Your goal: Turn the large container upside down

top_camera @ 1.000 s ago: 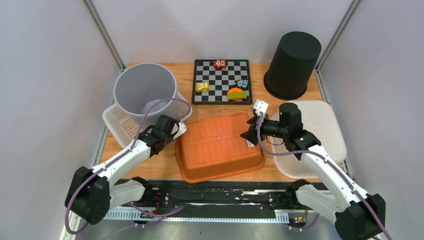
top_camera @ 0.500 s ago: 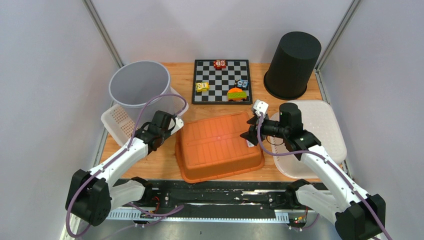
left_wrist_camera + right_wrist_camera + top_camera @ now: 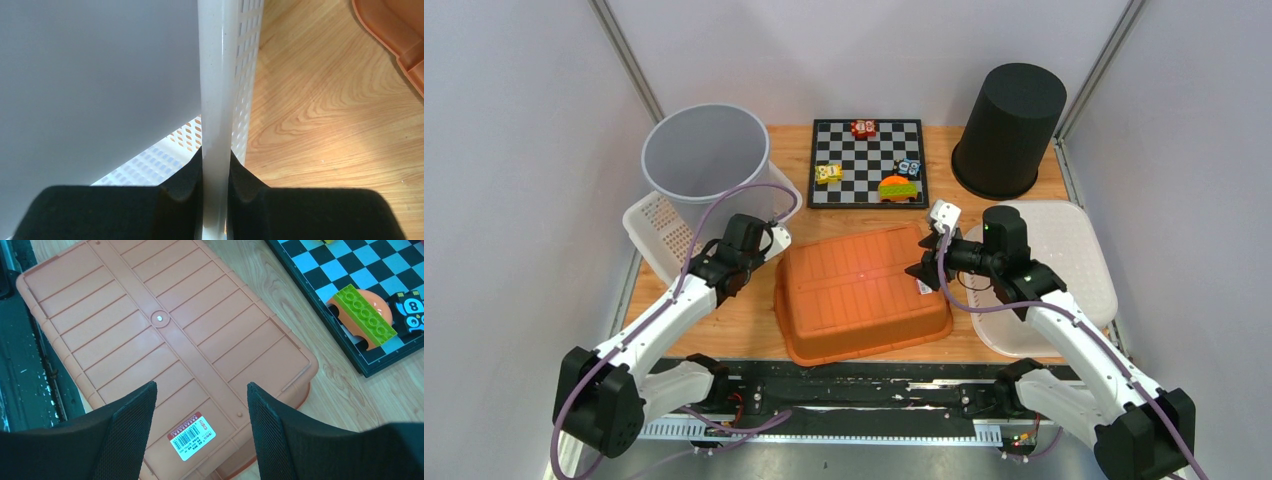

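Note:
The large white perforated container [image 3: 656, 232] stands at the left with a grey bucket [image 3: 707, 160] inside it. My left gripper [image 3: 774, 242] is shut on its right rim; in the left wrist view the white rim [image 3: 216, 90] runs straight up between the black fingers, the gripper [image 3: 216, 170] pinching it, and the grey bucket [image 3: 95, 70] fills the left. An orange tub [image 3: 860, 290] lies bottom-up in the middle. My right gripper [image 3: 921, 272] hovers open over the tub's right end, and its fingers frame the barcode label [image 3: 194, 436] on the orange tub [image 3: 165, 335].
A chessboard [image 3: 867, 190] with small toys lies at the back centre, and a green brick toy [image 3: 365, 315] is on it. A black bucket [image 3: 1009, 130] stands upside down at the back right. A translucent tray [image 3: 1069, 265] lies under my right arm.
My left gripper has raised the right rim of the white container a little, with the grey bucket still in it. The right arm has not moved.

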Robot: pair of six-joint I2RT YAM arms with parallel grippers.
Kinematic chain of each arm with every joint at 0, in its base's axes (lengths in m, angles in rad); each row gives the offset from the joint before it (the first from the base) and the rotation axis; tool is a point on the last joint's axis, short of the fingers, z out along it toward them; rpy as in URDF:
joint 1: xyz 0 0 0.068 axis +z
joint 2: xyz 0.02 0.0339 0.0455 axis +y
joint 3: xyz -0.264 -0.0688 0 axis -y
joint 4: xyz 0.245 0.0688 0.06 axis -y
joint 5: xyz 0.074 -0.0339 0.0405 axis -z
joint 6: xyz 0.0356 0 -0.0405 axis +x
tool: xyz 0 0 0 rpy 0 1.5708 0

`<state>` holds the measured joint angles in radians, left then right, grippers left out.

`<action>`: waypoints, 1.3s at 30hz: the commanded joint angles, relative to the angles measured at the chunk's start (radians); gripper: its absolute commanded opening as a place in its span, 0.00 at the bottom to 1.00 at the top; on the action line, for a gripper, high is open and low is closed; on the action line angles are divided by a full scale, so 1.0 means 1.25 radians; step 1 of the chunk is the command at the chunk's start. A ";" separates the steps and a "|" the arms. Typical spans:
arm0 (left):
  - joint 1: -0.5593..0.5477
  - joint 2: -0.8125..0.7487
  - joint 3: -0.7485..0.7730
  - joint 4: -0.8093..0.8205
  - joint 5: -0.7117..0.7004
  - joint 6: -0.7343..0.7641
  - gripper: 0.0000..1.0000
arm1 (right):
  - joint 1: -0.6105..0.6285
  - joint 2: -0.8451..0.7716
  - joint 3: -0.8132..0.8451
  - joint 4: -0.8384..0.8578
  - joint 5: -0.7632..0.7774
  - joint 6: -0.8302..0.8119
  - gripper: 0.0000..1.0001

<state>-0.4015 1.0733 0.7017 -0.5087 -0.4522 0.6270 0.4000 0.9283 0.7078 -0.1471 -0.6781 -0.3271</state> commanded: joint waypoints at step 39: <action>-0.142 0.044 0.455 -0.186 -0.031 0.085 0.00 | 0.014 0.212 0.162 -0.544 0.227 -0.632 0.93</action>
<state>-0.5636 1.1358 1.1889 -0.8104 -0.4187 0.7155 0.4000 1.1542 0.9127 -0.8463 -0.3214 -1.0618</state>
